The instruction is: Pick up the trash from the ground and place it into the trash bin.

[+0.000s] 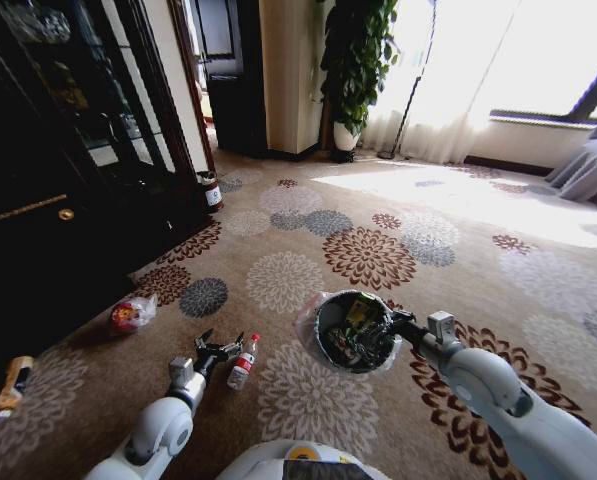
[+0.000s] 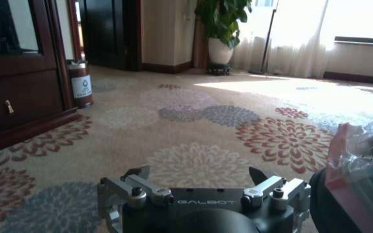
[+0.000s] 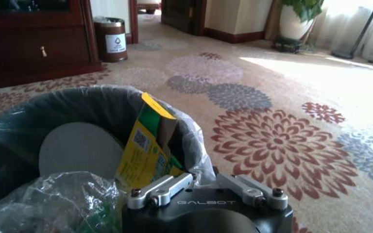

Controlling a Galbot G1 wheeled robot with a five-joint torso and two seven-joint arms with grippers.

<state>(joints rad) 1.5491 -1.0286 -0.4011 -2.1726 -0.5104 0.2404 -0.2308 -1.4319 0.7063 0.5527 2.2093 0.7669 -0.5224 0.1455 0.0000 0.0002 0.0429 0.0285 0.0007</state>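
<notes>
The trash bin is a small dark bucket with a clear liner held above the flowered carpet. A green-and-yellow carton, a grey disc and crumpled clear plastic lie inside it. My right gripper is shut on the bin's rim and liner, holding the bin. To the bin's left lies a clear bottle with a red cap. My left gripper stands open just left of it, low over the carpet. A red-and-white plastic bag and an orange-topped piece lie farther left.
A dark wooden cabinet runs along the left side. A brown cylindrical can stands at its far corner. A potted plant stands by the far wall near the curtains. Open carpet stretches ahead and to the right.
</notes>
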